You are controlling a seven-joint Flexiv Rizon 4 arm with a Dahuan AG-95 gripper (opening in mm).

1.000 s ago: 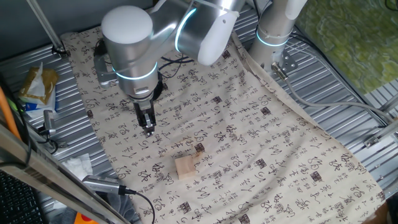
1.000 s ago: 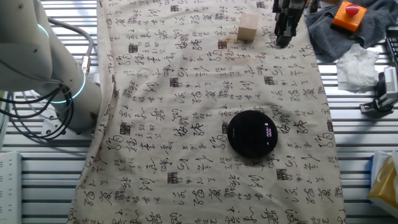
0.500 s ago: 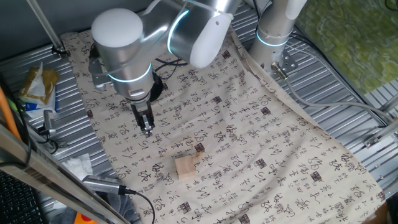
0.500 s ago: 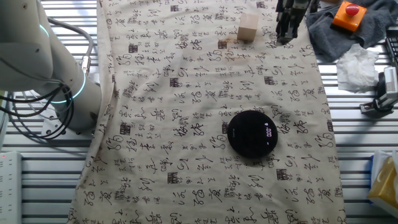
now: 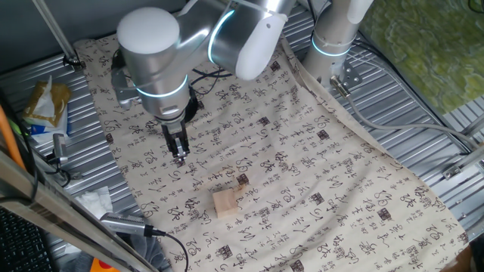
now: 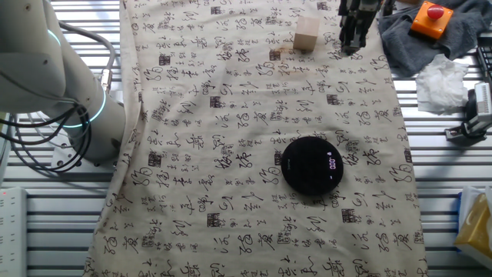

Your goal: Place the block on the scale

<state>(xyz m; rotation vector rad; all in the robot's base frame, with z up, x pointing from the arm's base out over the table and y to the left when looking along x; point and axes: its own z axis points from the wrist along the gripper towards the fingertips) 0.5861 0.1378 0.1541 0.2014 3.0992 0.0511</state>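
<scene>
The block (image 5: 224,202), a small pale tan wooden cube, sits on the printed cloth near the table's front; in the other fixed view (image 6: 307,35) it is at the top. My gripper (image 5: 180,156) points down at the cloth, to the left of the block and behind it, apart from it, with its fingers together and empty. In the other fixed view the gripper (image 6: 351,48) is just right of the block. The scale (image 6: 311,165), a flat black disc with a lit readout, lies mid-cloth, far from both. My arm hides it in the first fixed view.
An orange box with a red button (image 6: 429,17) rests on grey cloth right of the gripper, with white tissue (image 6: 442,81) below it. A tissue packet (image 5: 45,106) and a cabled tool (image 5: 128,224) lie at the cloth's left edge. The arm base (image 6: 54,85) stands left.
My gripper has shifted slightly sideways and back over the same spot of cloth. The block and the scale have not moved.
</scene>
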